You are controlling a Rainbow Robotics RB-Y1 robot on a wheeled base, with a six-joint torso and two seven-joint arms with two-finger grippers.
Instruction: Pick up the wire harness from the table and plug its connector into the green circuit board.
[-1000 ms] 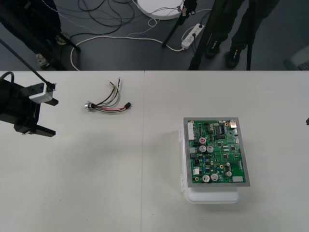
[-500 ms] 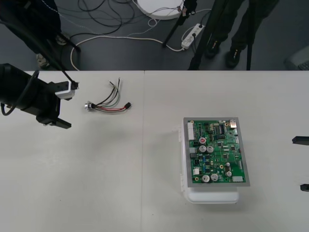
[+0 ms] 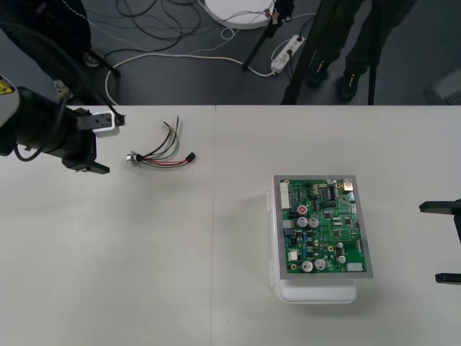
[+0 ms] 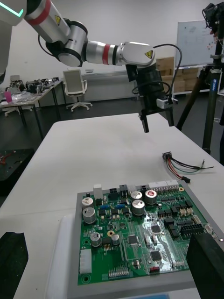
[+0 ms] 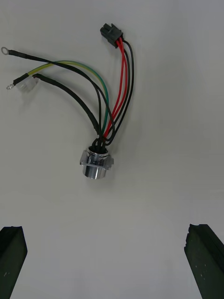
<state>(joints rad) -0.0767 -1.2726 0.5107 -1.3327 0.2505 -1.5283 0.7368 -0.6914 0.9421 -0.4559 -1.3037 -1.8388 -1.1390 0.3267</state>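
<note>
Black-fingered left gripper [image 3: 103, 143] sits over the bench's [image 3: 144, 274] far-left corner area, fingers [image 5: 12, 261] spread wide, nothing between them. It's just beside the socket end of the small wire harness with red, black and green wires [image 3: 160, 153], not touching.

Harness lies flat on the bench near the far edge, left of the middle. Round metal flanged socket [image 5: 96, 162] points toward the left gripper, small black plug [image 5: 111, 35] at the far end of the red/black pair. Green and black leads splay off to one side with loose ends. Plug is on the bare bench, not in the board.

Green circuit board [image 3: 323, 227] on its white base [image 3: 317, 292] is on the right half of the bench, well apart from the harness.

Right gripper [image 3: 443, 243] is at the right edge of the bench, fingers [image 4: 207, 264] wide apart, holding nothing, beside the board without touching it.
</note>
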